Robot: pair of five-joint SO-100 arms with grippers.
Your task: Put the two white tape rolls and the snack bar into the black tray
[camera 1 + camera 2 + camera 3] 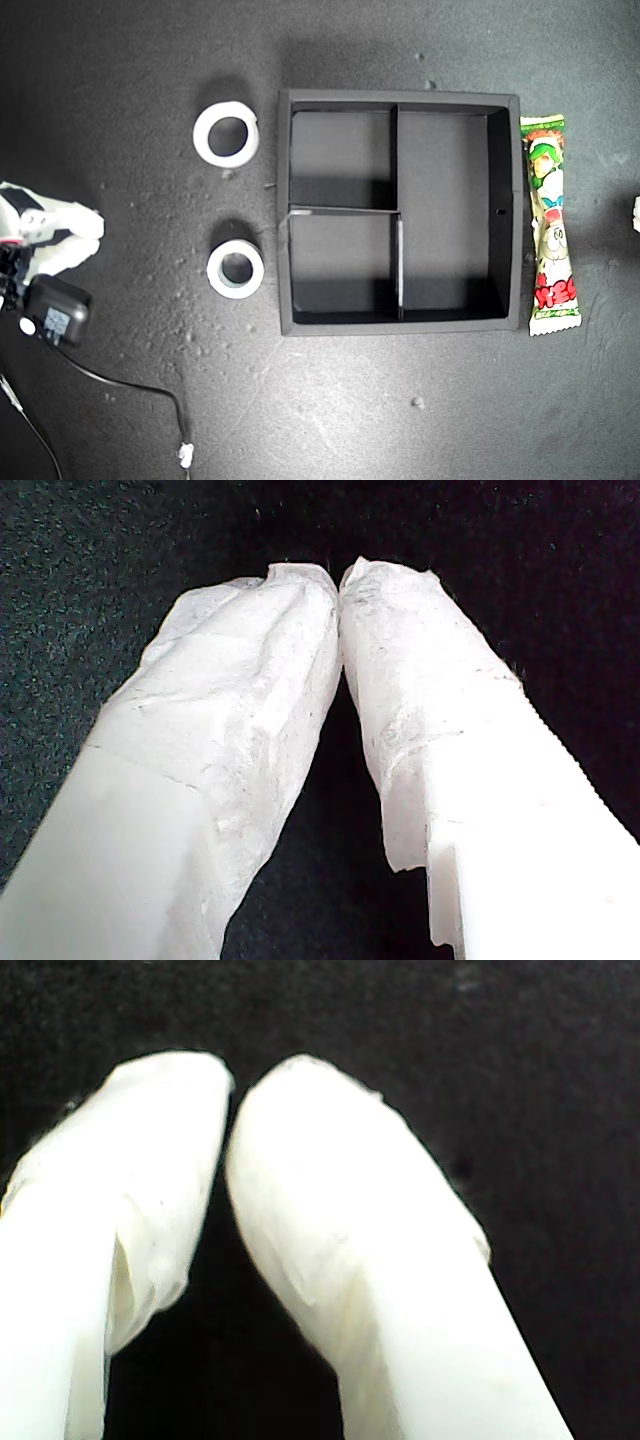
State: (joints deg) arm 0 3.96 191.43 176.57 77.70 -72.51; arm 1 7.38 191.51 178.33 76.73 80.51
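Nothing is packed yet: the square matte black tray (505, 210) sits empty. Two white ring-shaped tape rolls (226, 133) (236, 269) and the long glossy green-white-red snack bar (550, 225) lie outside it. My first gripper (338, 580) and my second gripper (232, 1095) are closed, holding nothing.

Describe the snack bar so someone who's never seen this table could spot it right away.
Find the black tray in the middle of the dark table. The snack bar lies just outside its wall on the exterior view's right, parallel to it. It is the only long, colourful thing; the two tape rolls are white rings.

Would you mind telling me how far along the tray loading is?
Nothing is done yet: the black tray holds nothing. Nothing is in hand; my first claw and second claw are both closed on nothing. Left to load: both white tape rolls and the snack bar.
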